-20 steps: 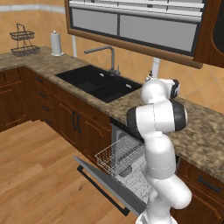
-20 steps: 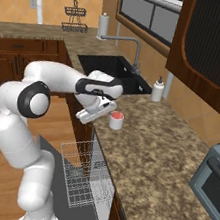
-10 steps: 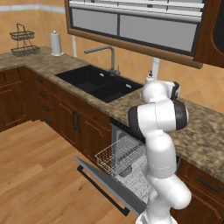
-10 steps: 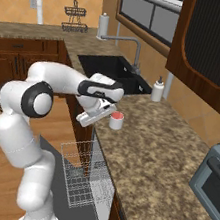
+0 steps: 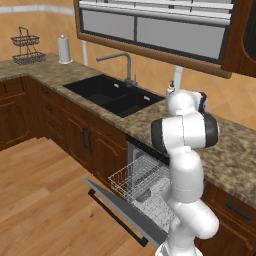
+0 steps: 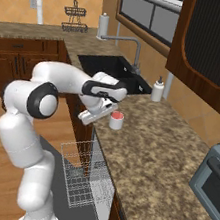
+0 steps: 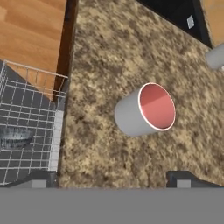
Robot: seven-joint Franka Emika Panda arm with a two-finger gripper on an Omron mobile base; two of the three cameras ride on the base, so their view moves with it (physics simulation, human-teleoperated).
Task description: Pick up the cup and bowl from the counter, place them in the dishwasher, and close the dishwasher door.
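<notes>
Speckled brown-and-grey granite forms the counter (image 6: pixel 169 193), which runs from the upper left toward the lower right of the right base view, over dark wood cabinets (image 5: pixel 50 120). A black sink (image 5: pixel 112 95) with a curved faucet (image 5: pixel 120 62) sits near the middle of the left base view, and a white soap bottle (image 6: pixel 158 89) stands at the counter's back edge, right of centre in the right base view. The cup (image 6: pixel 116 119), white outside and red-pink inside, stands upright on the granite near the front edge, at the centre of the right base view; in the hand view it lies just right of centre. The gripper (image 6: pixel 97 116) hangs just left of the cup, its jaws spread wide apart and touching nothing. Below the counter the dishwasher (image 5: pixel 150 185) stands open, its door (image 5: pixel 120 210) tilted partway down in the lower middle of the left base view. Its white wire rack (image 6: pixel 83 178) is pulled out, and the grey-blue bowl (image 7: pixel 15 136) lies in it, at the left edge of the hand view.
</notes>
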